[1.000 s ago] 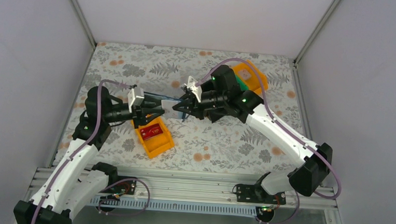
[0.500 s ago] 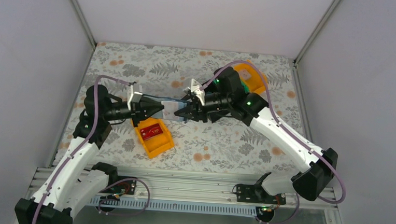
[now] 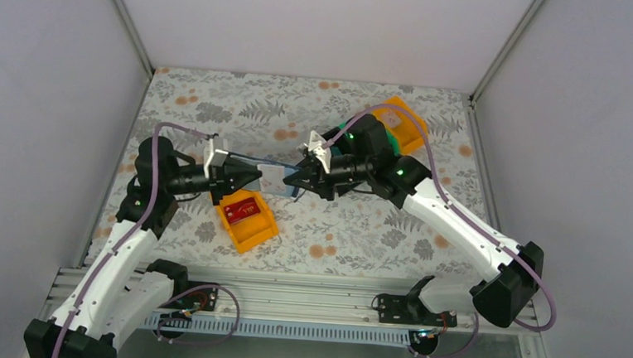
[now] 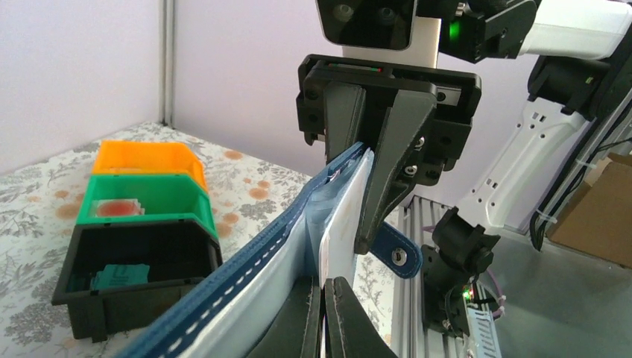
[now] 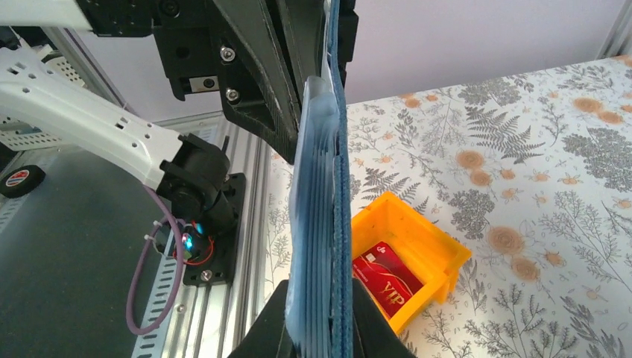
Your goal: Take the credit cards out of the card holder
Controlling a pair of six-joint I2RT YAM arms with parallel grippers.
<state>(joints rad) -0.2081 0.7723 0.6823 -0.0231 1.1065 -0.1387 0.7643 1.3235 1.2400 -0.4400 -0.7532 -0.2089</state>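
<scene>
- The floral-patterned cloth tabletop (image 3: 218,106) carries a near orange plastic bin (image 3: 248,225) and, at the far right, a row of orange, green and black plastic bins (image 4: 149,198).
- Both arms reach toward each other over the middle and meet above the tabletop, just beyond the near bin.
- The dark navy folding card holder with pale blue clear sleeves (image 4: 246,276) is stretched in the air between them, touching neither tabletop nor bin.
- The right end effector (image 5: 324,335) is clamped narrow on one end of the holder, cover and sleeves together. It loosened half a second ago and has since re-pinched.
- The left end effector (image 4: 324,298) stood spread a second ago. It has since shut tight, apparently on a pale plastic card (image 4: 343,224) that stands out of a sleeve.
- Judgement: with both grips set, this card looks ready to be drawn out by pulling the arms apart.
- A red plastic card (image 5: 387,280) already lies in the near bin; a teal card (image 4: 119,276) lies in the black one.
</scene>
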